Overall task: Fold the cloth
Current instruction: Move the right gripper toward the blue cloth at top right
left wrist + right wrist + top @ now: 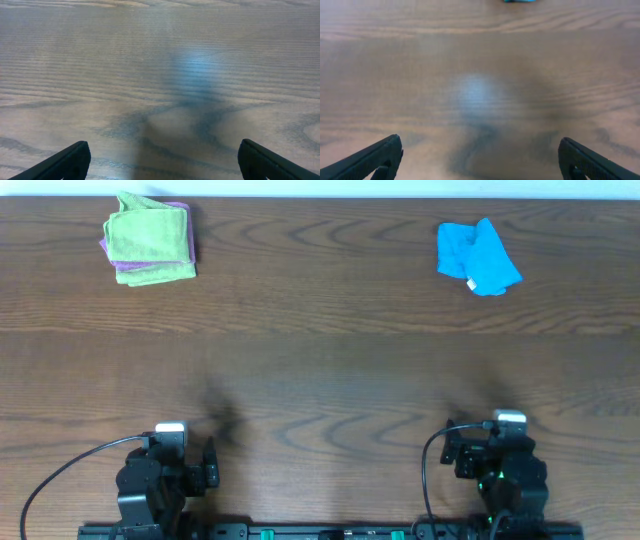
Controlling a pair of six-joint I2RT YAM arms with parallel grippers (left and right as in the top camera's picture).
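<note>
While the left pincer (162, 155) and right pincer (480, 150) both stand spread at 6 o'clock, one cloth (477, 257) lies rumpled at 1 o'clock on the worktop (320, 360), its long axis running 10 to 4; one lime-green cloth (150, 235) tops one purple cloth (120, 274) at 11.

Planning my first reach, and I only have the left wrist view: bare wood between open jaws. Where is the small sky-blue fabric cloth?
Observer: The sky-blue fabric cloth lies crumpled at the far right of the wooden table, roughly straight ahead of the right arm, not the left.
Operator: Anything touching it?
Observer: No. A lime-green folded cloth lies on a purple folded cloth at the far left, well apart from it.
</note>
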